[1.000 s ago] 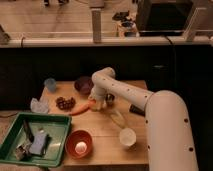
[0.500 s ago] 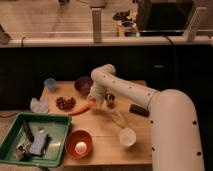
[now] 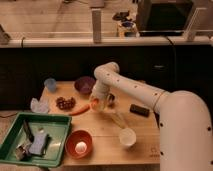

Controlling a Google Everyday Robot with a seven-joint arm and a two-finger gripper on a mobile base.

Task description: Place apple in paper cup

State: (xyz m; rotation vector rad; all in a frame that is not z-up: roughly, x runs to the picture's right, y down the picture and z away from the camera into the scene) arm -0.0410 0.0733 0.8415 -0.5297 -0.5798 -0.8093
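- While the white arm has swung slightly toward the plain white paper cup (image 3: 127, 136), its hand (image 3: 98, 104) now sits at the small round orange-red apple (image 3: 94, 104), up-left of that cup.
- Whether the hand grips or merely brackets the apple, I cannot tell.
- The apple seems lifted off the wooden desk (image 3: 145, 131); carrying to the cup likely follows.
- The long orange carrot (image 3: 79, 110) lies left of the cup, just beside the apple.

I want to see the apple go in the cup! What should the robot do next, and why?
Probably carry the apple toward the paper cup. The gripper has risen, seemingly with the apple, by the carrot, and the cup sits apart, nearer the table's front edge.
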